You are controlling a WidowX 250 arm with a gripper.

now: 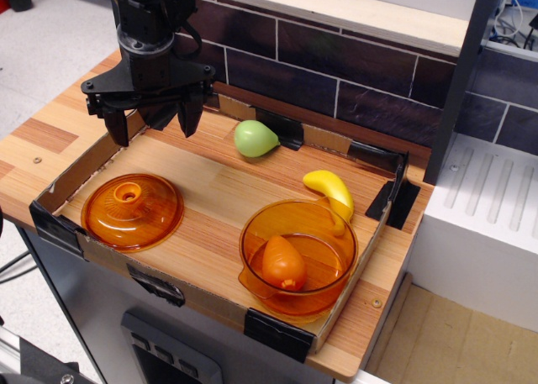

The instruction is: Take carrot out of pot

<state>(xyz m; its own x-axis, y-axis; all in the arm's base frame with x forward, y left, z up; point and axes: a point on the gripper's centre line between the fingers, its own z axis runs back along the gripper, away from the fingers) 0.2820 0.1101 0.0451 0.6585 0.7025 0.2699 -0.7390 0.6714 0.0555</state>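
Note:
The carrot [283,263], a stubby glossy orange toy, lies inside the pot [252,233], a round translucent orange bowl at the front right of the wooden tray. My gripper [154,125] hangs at the back left of the tray, a little above the surface, far from the pot. Its two black fingers [116,123] point down, spread apart, with nothing between them.
An orange domed lid [130,209] with a knob lies at the front left. A green pear [255,139] sits at the back centre and a yellow banana [331,192] lies just behind the pot. A low cardboard wall [77,167] rims the tray. A dark brick wall stands behind.

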